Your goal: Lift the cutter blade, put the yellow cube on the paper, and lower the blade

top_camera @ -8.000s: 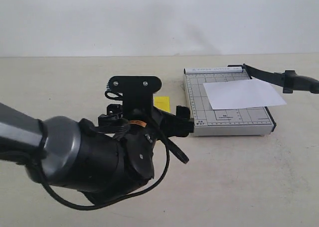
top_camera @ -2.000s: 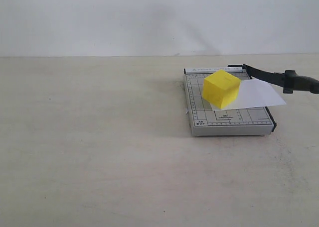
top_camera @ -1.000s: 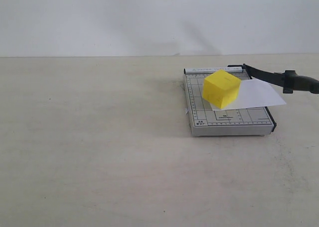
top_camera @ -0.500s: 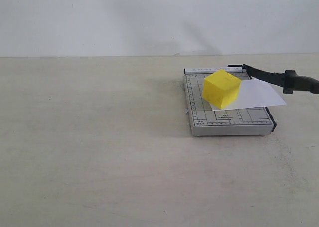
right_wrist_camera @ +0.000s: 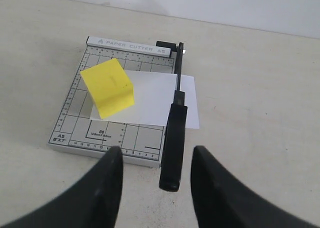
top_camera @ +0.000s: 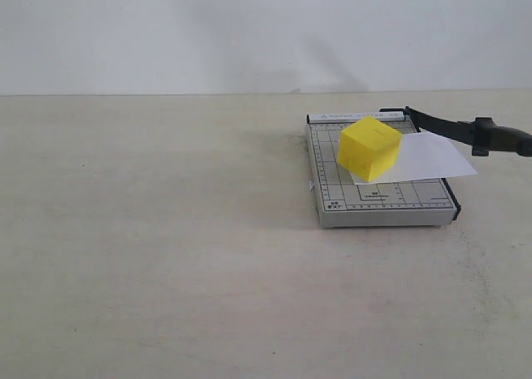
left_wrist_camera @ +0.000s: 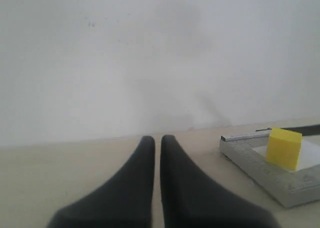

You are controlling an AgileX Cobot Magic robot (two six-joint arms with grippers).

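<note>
The yellow cube (top_camera: 369,148) stands on the white paper (top_camera: 424,157) atop the grey gridded trimmer board (top_camera: 332,198). The black cutter blade (top_camera: 465,130) is raised at an angle, its thick handle out past the board's right side. In the right wrist view the cube (right_wrist_camera: 108,87) rests on the paper (right_wrist_camera: 160,100), and the blade handle (right_wrist_camera: 172,155) is ahead of the spread fingers of my open right gripper (right_wrist_camera: 156,154), untouched. My left gripper (left_wrist_camera: 156,138) is shut on nothing, away from the board; its view shows the cube (left_wrist_camera: 283,148) off to one side. Neither arm appears in the exterior view.
The trimmer board (right_wrist_camera: 72,115) sits on a beige tabletop (top_camera: 166,229), with a plain white wall behind. Nothing else stands on the table.
Eight seconds ago the left arm was by the cube left of the board; the cube has sat on the paper for about four seconds or more. Nothing on the table has moved since then.
</note>
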